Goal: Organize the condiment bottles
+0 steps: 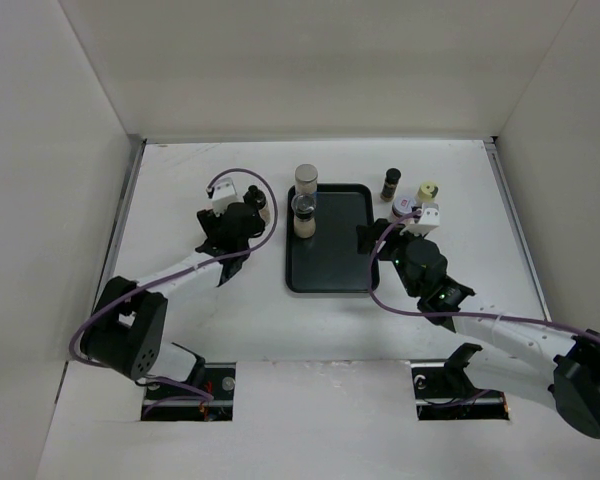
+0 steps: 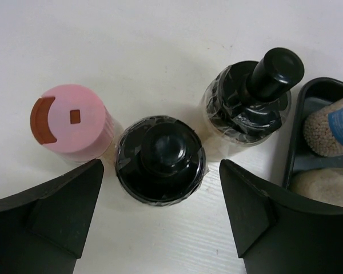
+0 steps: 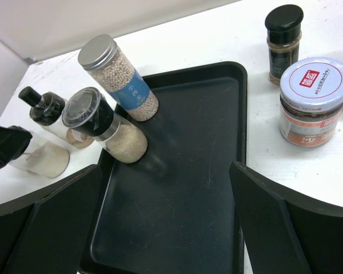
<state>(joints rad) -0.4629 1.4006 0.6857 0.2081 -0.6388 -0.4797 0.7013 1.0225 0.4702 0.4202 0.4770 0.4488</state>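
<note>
We only catch the pink-capped bottle (image 2: pixel 74 123), left of the tray (image 2: pixel 295 145), from the left wrist; left gripper (image 2: pixel 160 168) and right gripper (image 3: pixel 164 168) gape wide, empty.

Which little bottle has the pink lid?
It's the pink-lidded bottle, standing just left of the round black-capped bottle in the left wrist view. No other lid in view is pink.
</note>
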